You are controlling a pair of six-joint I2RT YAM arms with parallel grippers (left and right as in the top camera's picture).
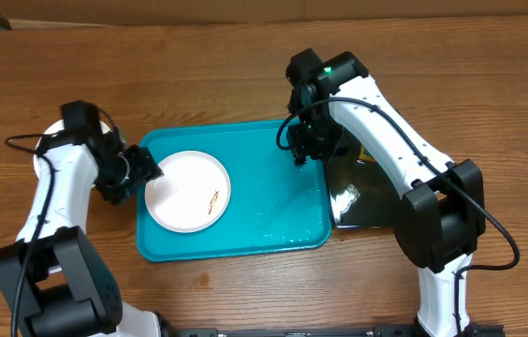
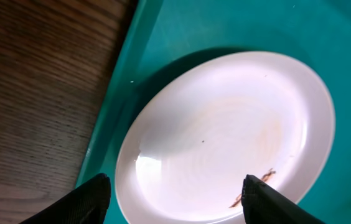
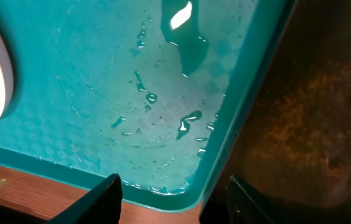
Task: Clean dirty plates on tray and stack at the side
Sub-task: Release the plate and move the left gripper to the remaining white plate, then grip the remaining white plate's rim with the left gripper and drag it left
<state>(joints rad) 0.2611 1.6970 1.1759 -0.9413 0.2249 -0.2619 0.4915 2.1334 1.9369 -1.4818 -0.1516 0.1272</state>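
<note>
On the left half of the turquoise tray (image 1: 283, 201) lies one white plate (image 1: 187, 190) with a small brown smear (image 1: 213, 199). Our left gripper (image 1: 144, 168) hangs at its left rim, fingers (image 2: 91, 202) apart, holding nothing. Our right gripper (image 1: 303, 150) hovers over the tray's wet right side, fingers (image 3: 101, 202) likewise apart and empty.

The plate (image 1: 187, 190) is showing white with a small brown smear — the tray (image 1: 283, 201) is gleaming turquoise, the table (image 1: 198, 75) displaying brown wood grain.
</note>
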